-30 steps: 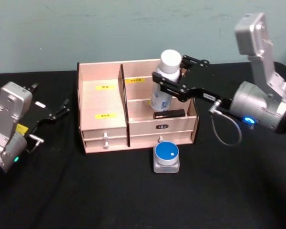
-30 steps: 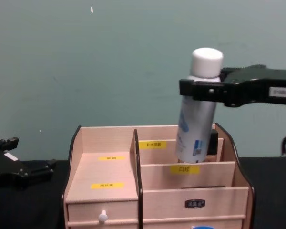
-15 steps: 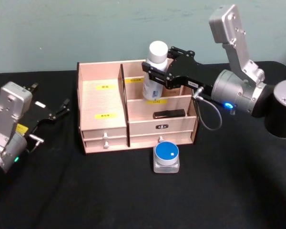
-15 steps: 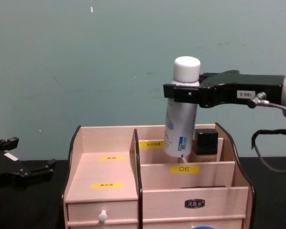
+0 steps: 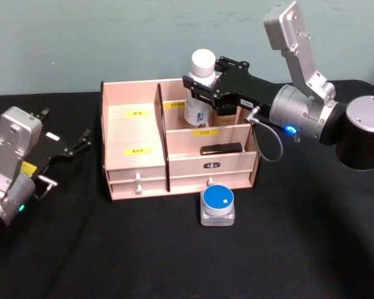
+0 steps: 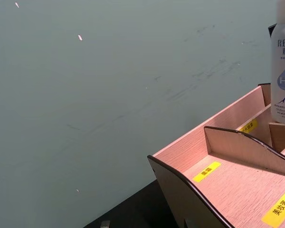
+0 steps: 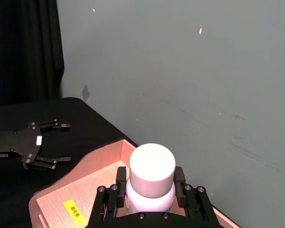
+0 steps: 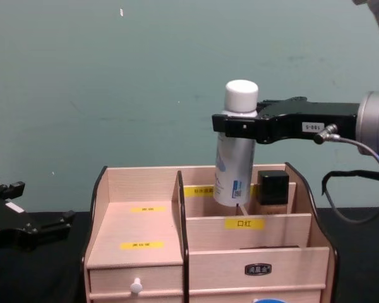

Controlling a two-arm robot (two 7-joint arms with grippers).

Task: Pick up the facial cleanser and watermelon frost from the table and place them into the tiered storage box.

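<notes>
One gripper, the right (image 5: 201, 89), is clamping the upright cleanser (image 5: 195, 111) at the mouth of the box's (image 5: 134, 134) rear right compartment, while the left gripper (image 5: 67, 138) is held open above the table (image 5: 174, 261).

Tiered storage box (image 5: 137, 132): pale bare wood, matt, with faint grain and dark edges on the curved sides. Its labels (image 5: 137, 151) look like matt yellow paper, and its knobs (image 5: 138, 180) are smooth and white. Facial cleanser (image 8: 234, 170): smooth white plastic, with a lightly glossy printed body and a satin cap. Right gripper (image 8: 239, 124): matt black hard parts with small bright screw heads. Right arm (image 5: 299, 43): silver-grey satin casing. Watermelon frost jar (image 5: 217, 204): clear glossy base, smooth blue lid. Surface (image 5: 112, 249): matt black cloth. Wall (image 8: 114, 95): matt teal paint, scuffed.
</notes>
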